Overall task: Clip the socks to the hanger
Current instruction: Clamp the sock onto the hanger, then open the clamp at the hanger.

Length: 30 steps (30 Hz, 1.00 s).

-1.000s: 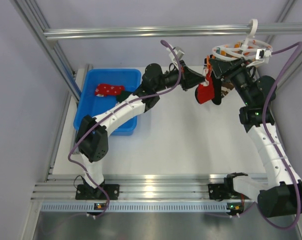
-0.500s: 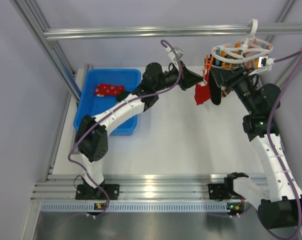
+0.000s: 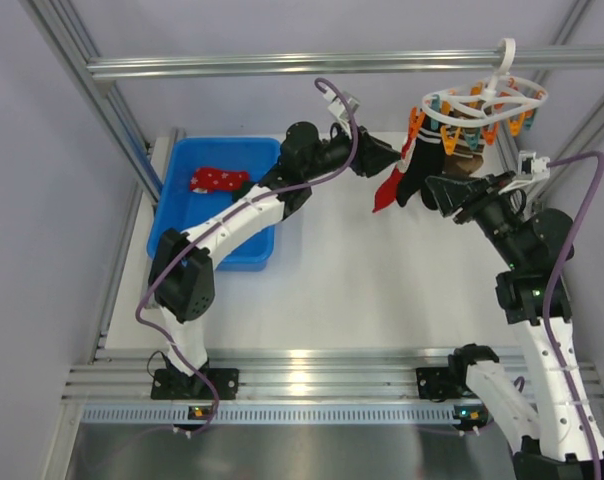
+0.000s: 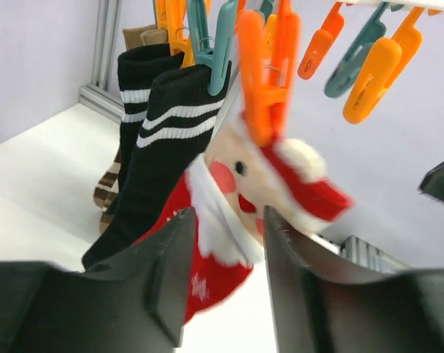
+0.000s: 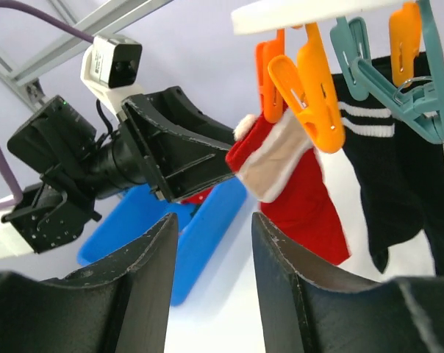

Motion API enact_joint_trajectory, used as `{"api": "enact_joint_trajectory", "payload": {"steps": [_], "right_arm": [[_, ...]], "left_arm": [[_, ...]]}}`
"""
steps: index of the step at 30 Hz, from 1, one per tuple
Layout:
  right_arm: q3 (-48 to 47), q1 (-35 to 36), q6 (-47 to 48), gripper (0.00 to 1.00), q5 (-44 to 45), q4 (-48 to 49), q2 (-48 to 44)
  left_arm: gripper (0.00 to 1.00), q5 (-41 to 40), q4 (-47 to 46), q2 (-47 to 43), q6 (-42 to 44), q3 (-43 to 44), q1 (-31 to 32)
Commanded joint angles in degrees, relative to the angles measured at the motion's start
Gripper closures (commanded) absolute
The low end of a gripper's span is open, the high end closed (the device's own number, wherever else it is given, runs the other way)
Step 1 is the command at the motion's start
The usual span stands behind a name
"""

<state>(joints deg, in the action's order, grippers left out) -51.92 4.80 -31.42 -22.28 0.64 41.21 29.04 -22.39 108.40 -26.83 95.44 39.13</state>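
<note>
- Since the red sock (image 4: 240, 184) hangs from an orange peg (image 4: 266, 73) of the hanger (image 5: 310, 13), just beyond the left claw (image 4: 227, 220), this sock looks clipped.
- Left claw is spread and pinches nothing; right claw (image 5: 213, 220), facing it from the sock's far side, is spread and empty too.
- Next, I judge, comes the spare sock (image 3: 219, 179) in the bin (image 3: 182, 215), well behind the left claw: swing back and pinch its cuff.
- Left arm stretches forward, wrist level; right arm is raised, elbow bent.
</note>
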Motion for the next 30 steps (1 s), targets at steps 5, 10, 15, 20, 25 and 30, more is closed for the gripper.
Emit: {"api": "enact_joint_trajectory", "payload": {"steps": [5,10,15,20,25,30], "right_arm": [[-8.19,-4.27,11.20,0.54,-3.55,-7.14,-0.70],[-13.90,-14.71,7.52,0.53,-13.56,-6.36,4.39],[-19.17,-20.88,1.63,0.52,-22.62,-1.53,11.25],[-21.90,-21.58,0.31,0.51,-24.03,-1.08,14.50],[-22.78,-21.50,-1.63,0.49,-24.30,1.37,15.39],[-23.84,-21.50,-2.07,0.41,-24.82,1.91,15.57]], "left_arm": [[0.34,4.53,-6.87,-7.40,1.34,-5.42,-1.52],[0.33,10.59,-12.84,-10.58,-1.54,-8.60,-1.52],[0.28,13.59,-24.00,-6.89,-6.83,-7.12,1.19],[0.26,11.22,-28.67,1.00,-7.62,1.30,5.15],[0.25,8.50,-29.99,8.22,-7.45,9.31,7.18],[0.25,2.62,-30.51,13.59,-8.15,13.63,7.71]]}}
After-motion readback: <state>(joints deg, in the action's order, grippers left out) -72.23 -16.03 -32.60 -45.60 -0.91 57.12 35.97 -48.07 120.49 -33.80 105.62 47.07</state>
